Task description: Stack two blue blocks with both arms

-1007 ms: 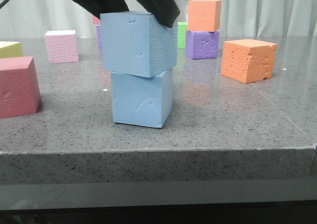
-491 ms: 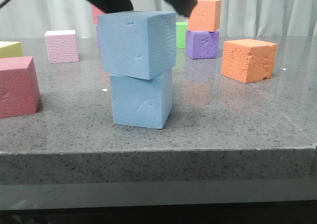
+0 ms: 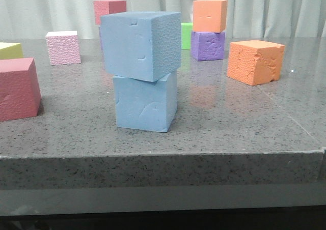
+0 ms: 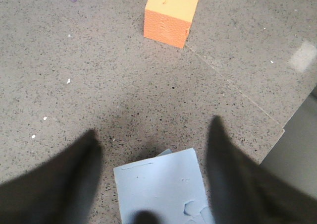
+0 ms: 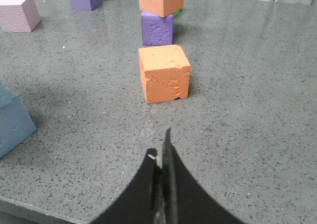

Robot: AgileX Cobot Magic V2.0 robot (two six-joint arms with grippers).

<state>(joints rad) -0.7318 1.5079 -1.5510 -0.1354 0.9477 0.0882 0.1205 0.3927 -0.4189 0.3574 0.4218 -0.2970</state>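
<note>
Two light blue blocks stand stacked near the table's front edge in the front view. The upper blue block [image 3: 140,44] sits slightly turned and offset on the lower blue block [image 3: 145,102]. No gripper shows in the front view. In the left wrist view my left gripper [image 4: 153,140] is open above the stack, its fingers apart on either side of the upper block's top face [image 4: 161,187], not touching it. In the right wrist view my right gripper [image 5: 161,147] is shut and empty over bare table; the stack shows at the picture's edge [image 5: 12,122].
An orange cube [image 3: 255,61] lies right of the stack. An orange cube on a purple cube [image 3: 208,45] stands behind, beside a green cube [image 3: 187,35]. A pink cube [image 3: 63,47], red cubes [image 3: 18,87] and a yellow cube [image 3: 10,50] lie left.
The left gripper, which held the upper block from above, has let go and risen out of the front view. The upper block stays resting on the lower one.
</note>
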